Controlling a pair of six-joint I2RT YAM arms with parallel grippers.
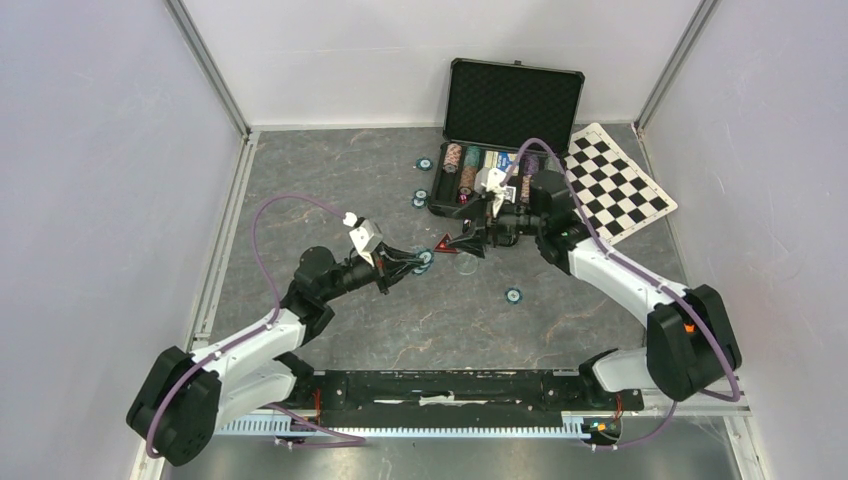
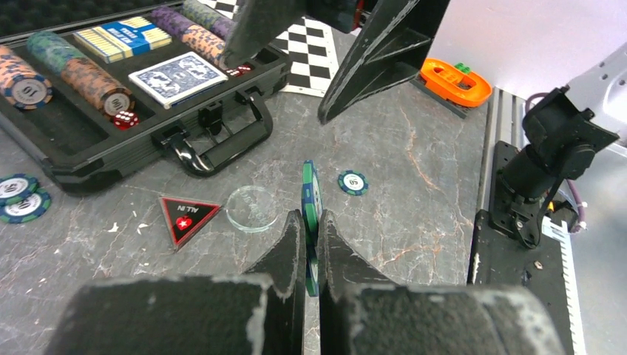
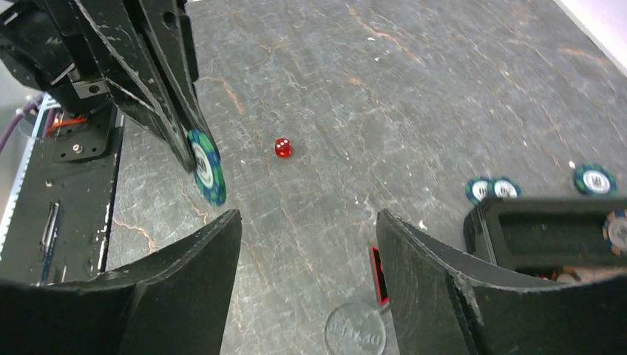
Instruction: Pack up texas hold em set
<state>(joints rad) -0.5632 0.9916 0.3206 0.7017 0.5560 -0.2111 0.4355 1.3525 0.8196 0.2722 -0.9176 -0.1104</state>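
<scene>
Green-striped chip (image 2: 311, 185): I am clenching it on edge in my left pincer (image 2: 310, 222), over the middle of the bench (image 1: 400, 320) | right pincer (image 3: 309, 222) is hanging released high above the red marker (image 2: 186, 217) | case (image 1: 515, 100) is lying open, far | risk: chip slipping from the thin edge grip and rolling; pincers are crowding, could collide

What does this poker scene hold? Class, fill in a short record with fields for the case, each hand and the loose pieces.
case: open, lid raised, chip stacks and card decks inside
left hand: shut on a green chip, held on edge
right hand: open, holding nothing
loose pieces: red die, triangular marker, several chips
</scene>
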